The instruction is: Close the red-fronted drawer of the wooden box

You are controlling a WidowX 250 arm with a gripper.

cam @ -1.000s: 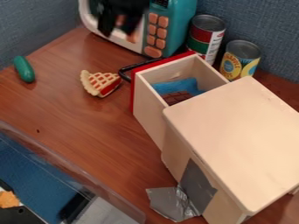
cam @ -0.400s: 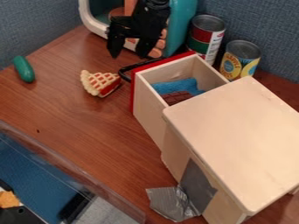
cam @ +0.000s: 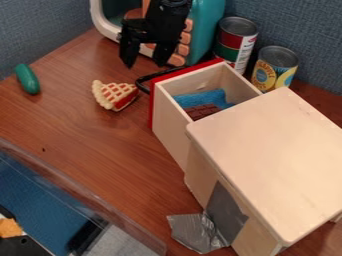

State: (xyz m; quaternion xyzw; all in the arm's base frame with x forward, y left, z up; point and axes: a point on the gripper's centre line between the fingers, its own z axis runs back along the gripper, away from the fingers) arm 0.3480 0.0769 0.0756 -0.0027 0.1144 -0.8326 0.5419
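In the camera view, a slice of toy pie (cam: pixel 115 95) is lying on the wood-brown counter (cam: pixel 100 145), below and slightly left of the gripper (cam: pixel 144 64) in the frame, apart from its fingers. The black gripper is hanging from the top edge, in front of a teal and white toy microwave (cam: pixel 207 30) with orange buttons, its fingertips pointing down. The fingers are standing well spread, one to the left and one to the right, leaving a wide gap with nothing pinched in it; whether either is brushing the microwave behind cannot be told from this angle. The pie slice is showing its lattice top and red filling, its pale crust edge facing left and its right side lying close beside the black handle (cam: pixel 141 82) of a drawer (cam: pixel 170 135). That drawer, fronted in red, is standing pulled out of a pale wooden cabinet (cam: pixel 267 150) and is holding a blue cloth-like piece (cam: pixel 200 97) and a brown segmented block (cam: pixel 202 111). Two cans are standing behind it: a red and green one (cam: pixel 235 40) nearer the microwave, and a yellow-labelled one (cam: pixel 274 67) to its right. A green cucumber-shaped toy (cam: pixel 27 78) is lying well to the left of the pie. In the foreground, silvery tape (cam: pixel 197 232) is sticking out by the cabinet's lower left side, while a clear-walled bin (cam: pixel 67 182) is occupying the lower left corner.
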